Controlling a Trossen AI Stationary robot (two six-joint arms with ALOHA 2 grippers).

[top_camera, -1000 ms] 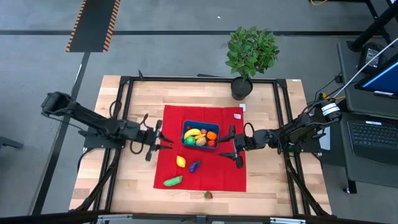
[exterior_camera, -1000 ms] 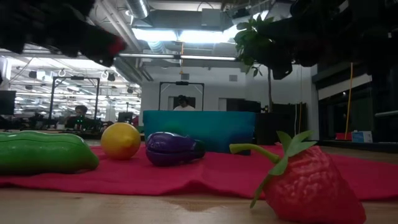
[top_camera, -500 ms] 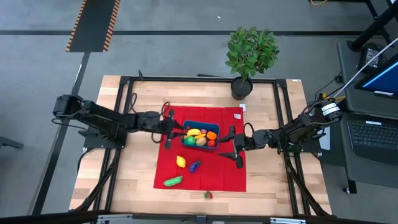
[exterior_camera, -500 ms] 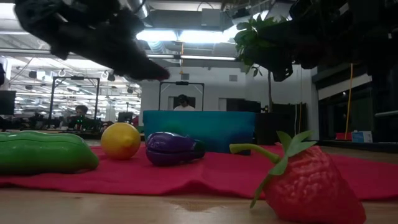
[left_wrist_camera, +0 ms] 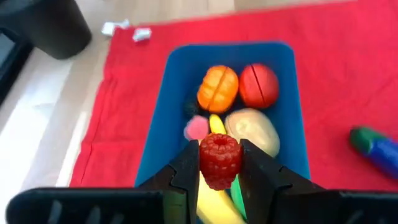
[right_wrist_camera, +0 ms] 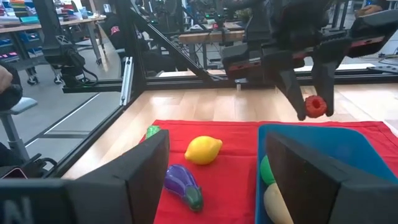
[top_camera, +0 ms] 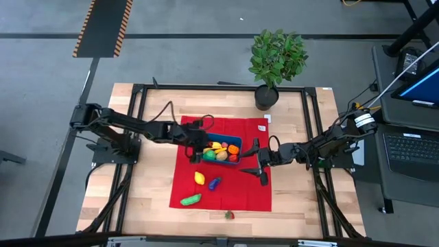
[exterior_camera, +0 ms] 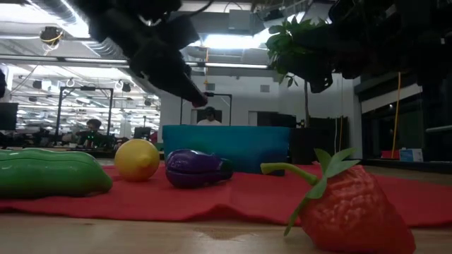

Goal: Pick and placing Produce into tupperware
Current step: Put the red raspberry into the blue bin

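Now, left gripper (left_wrist_camera: 219, 163): we are pinching a raspberry (left_wrist_camera: 219, 160) over the tupperware (left_wrist_camera: 160, 118), jaws nearly closed.
Right gripper (top_camera: 260, 165): we are idling, jaws wide, empty.
Hidden: banana (left_wrist_camera: 210, 199), partly.

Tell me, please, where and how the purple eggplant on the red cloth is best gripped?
Probably from straight above, across the middle of its body. The eggplant lies flat on the red cloth, long and narrow, apart from the lemon, so fingers closing across its short width should fit.
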